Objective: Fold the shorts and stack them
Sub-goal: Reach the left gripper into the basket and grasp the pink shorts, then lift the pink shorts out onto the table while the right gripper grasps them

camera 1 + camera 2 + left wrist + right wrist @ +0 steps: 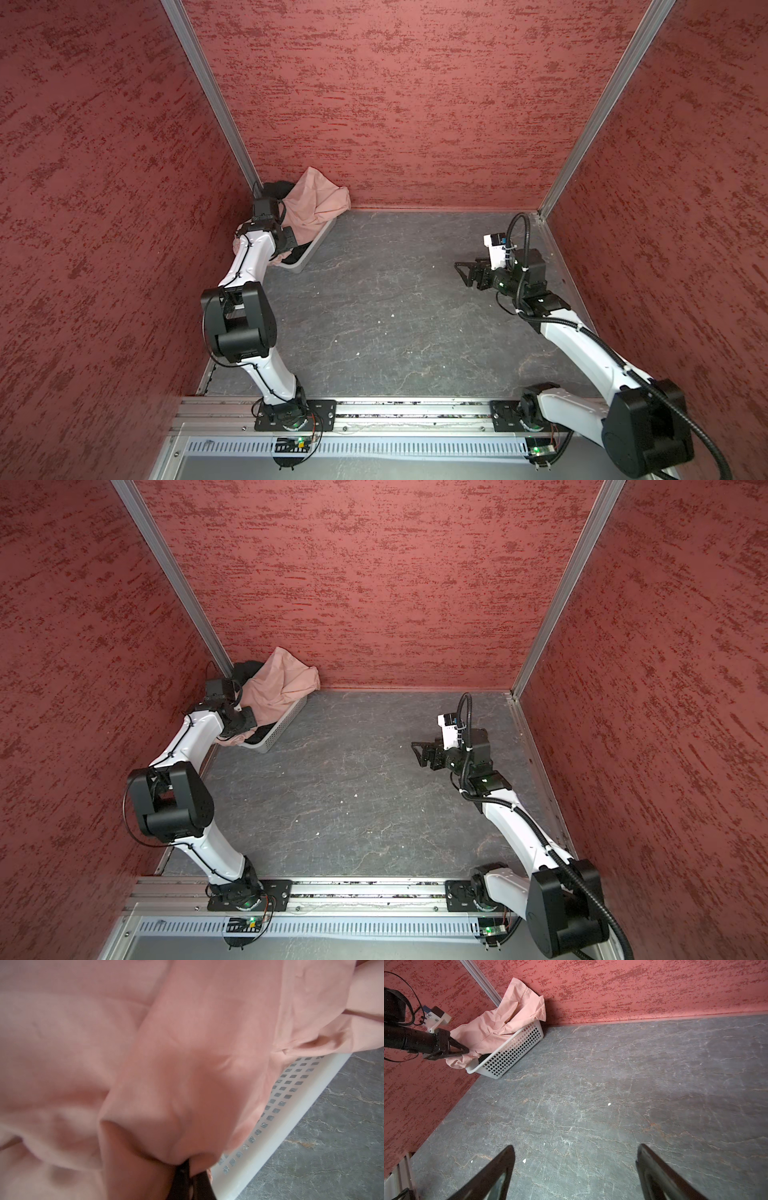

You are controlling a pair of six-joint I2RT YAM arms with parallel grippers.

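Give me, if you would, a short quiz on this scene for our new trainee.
1. True or false: the right gripper holds the pink shorts.
2. Seen from the top views, where does the white basket stand? A) the far left corner of the table; B) the middle; C) beside the right arm.
3. Fill in: the left gripper is shut on the ____.
Key: 1 false, its jaws stand open and empty; 2 A; 3 pink shorts.
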